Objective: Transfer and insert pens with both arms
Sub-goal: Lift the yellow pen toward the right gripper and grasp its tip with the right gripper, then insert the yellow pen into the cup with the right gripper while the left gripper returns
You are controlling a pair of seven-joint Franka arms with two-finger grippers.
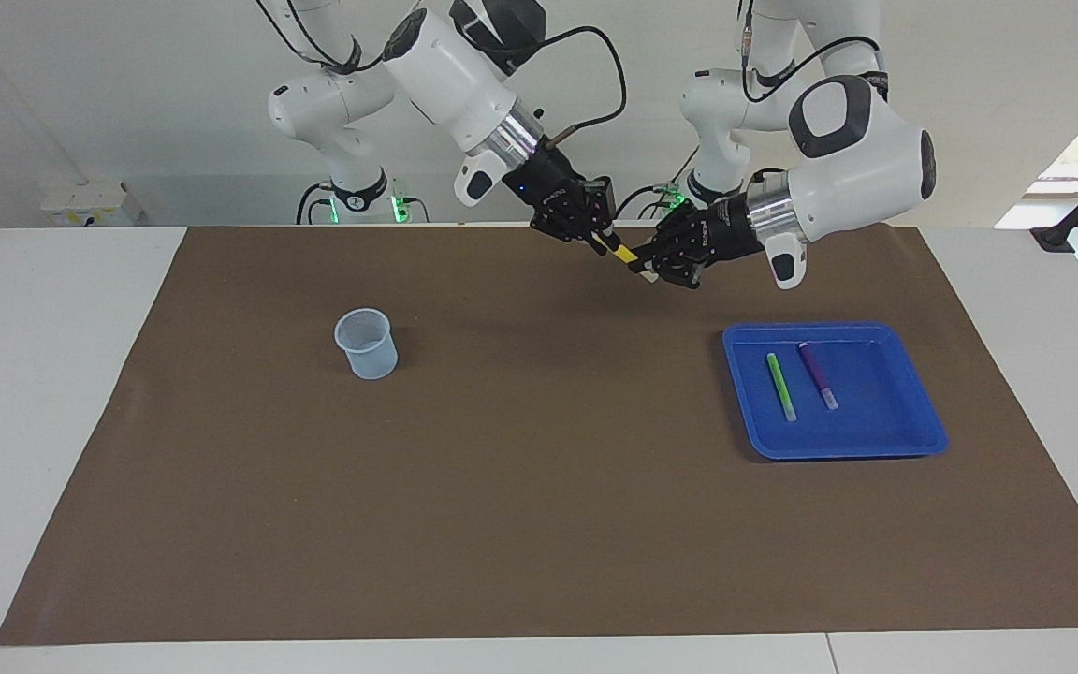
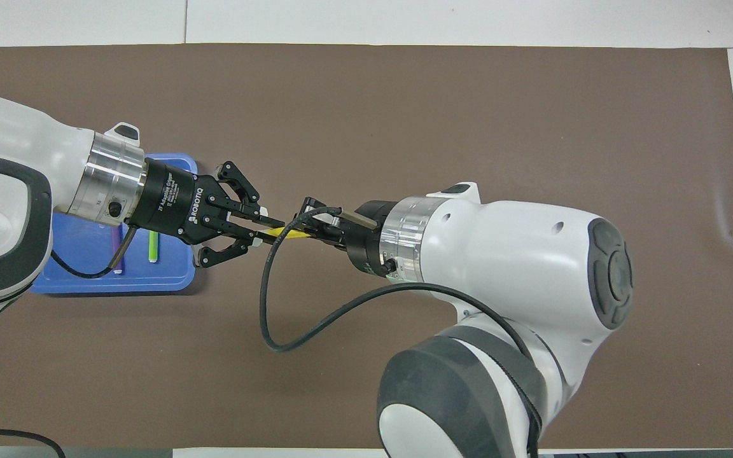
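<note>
The yellow pen (image 1: 626, 254) (image 2: 293, 233) hangs slanted in the air over the brown mat, between the two hands. My left gripper (image 1: 648, 271) (image 2: 270, 228) is shut on its pale cap end. My right gripper (image 1: 603, 241) (image 2: 313, 229) is shut on its yellow end. The green pen (image 1: 780, 386) (image 2: 153, 247) and the purple pen (image 1: 818, 374) (image 2: 116, 251) lie side by side in the blue tray (image 1: 904, 431) (image 2: 118, 283) toward the left arm's end of the table.
A clear plastic cup (image 1: 367, 344) stands upright on the brown mat (image 1: 539, 524) toward the right arm's end; the overhead view hides it under the right arm. My two white arms with green-lit bases (image 1: 342, 159) stand at the robots' edge.
</note>
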